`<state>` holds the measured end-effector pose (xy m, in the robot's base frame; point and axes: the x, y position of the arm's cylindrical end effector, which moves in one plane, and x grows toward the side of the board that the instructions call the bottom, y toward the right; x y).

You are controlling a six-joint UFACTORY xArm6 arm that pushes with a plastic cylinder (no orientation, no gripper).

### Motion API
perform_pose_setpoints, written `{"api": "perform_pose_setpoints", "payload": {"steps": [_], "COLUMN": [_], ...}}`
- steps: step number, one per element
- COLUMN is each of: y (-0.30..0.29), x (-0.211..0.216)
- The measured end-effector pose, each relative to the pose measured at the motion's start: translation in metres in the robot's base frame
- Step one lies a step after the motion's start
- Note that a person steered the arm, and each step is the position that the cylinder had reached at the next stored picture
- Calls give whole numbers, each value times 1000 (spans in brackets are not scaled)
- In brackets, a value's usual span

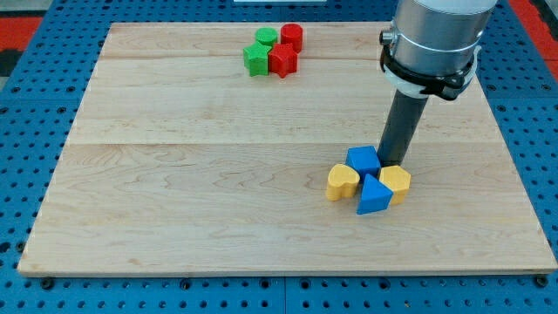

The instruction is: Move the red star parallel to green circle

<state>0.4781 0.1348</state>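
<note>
The red star (282, 60) lies near the view's top, in a tight cluster. The green circle (266, 37) is just above and left of it. A green star (256, 59) touches the red star's left side and a red cylinder (292, 37) sits above it. My tip (392, 162) is far off at the view's lower right, down on the board between a blue cube (363, 160) and a yellow block (396, 181).
A yellow heart-shaped block (343, 181) and a blue triangle (373, 195) lie in the same lower-right group as the blue cube. The wooden board (174, 174) is ringed by a blue perforated table (35, 131).
</note>
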Motion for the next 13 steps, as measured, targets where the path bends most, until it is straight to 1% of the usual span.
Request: {"api": "perform_pose_setpoints", "payload": {"steps": [1, 2, 3, 4, 5, 6, 7, 8, 9, 10, 11, 12, 13], "y": [0, 5, 59, 67, 66, 50, 13, -16, -92, -102, -132, -174, -245], "x": [0, -53, -168, -225, -225, -233, -250, -248, -221, -211, -178, -155, -153]}}
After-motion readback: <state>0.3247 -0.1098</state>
